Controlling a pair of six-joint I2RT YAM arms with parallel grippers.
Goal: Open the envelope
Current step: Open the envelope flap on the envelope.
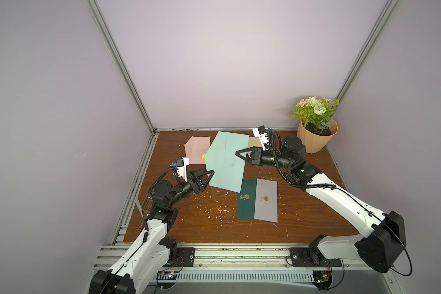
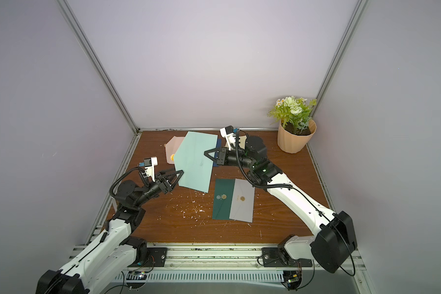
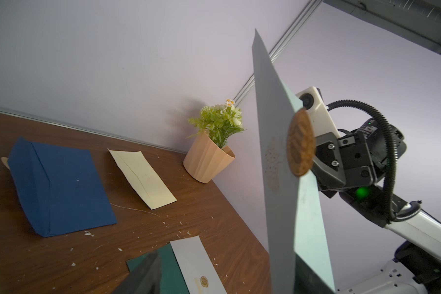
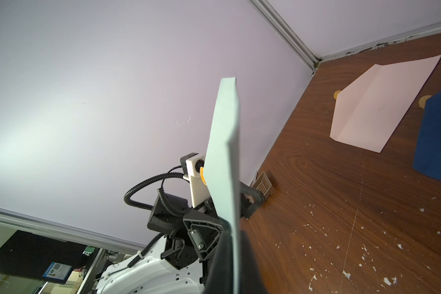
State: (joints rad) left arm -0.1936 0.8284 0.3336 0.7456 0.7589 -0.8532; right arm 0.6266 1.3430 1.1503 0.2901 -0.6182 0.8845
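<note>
No writing can be read anywhere. The round gold seal [image 3: 301, 142] on the mint-green envelope [image 1: 225, 160] carries a raised pattern, too blurred to make out in the left wrist view, and a faint mark shows on the paper just beside it. The dark green envelope [image 1: 246, 201] and the grey envelope [image 1: 265, 201] each bear a small gold seal. The gold lettering on the grey one is too small to read. Outside the cell, a blue-edged label [image 4: 56, 272] with a code square is also illegible.

The mint-green envelope is held off the worktop [image 1: 303, 216], above its far middle. Its broad face is turned up towards the top cameras. Its long axis runs from the far edge towards the near edge, leaning a little. The seal pokes out past its left long edge.

The right gripper [image 1: 237, 152] is clamped on the right long edge. The left gripper [image 1: 210, 177] is at the near left corner, and its fingers stand apart on either side of the paper.

A pink envelope [image 1: 196, 147], a navy envelope [image 3: 61, 188] and a cream envelope [image 3: 143, 175] lie along the far edge. A potted plant [image 1: 316, 132] stands in the far right corner. The green and grey envelopes lie touching, side by side, near the middle.
</note>
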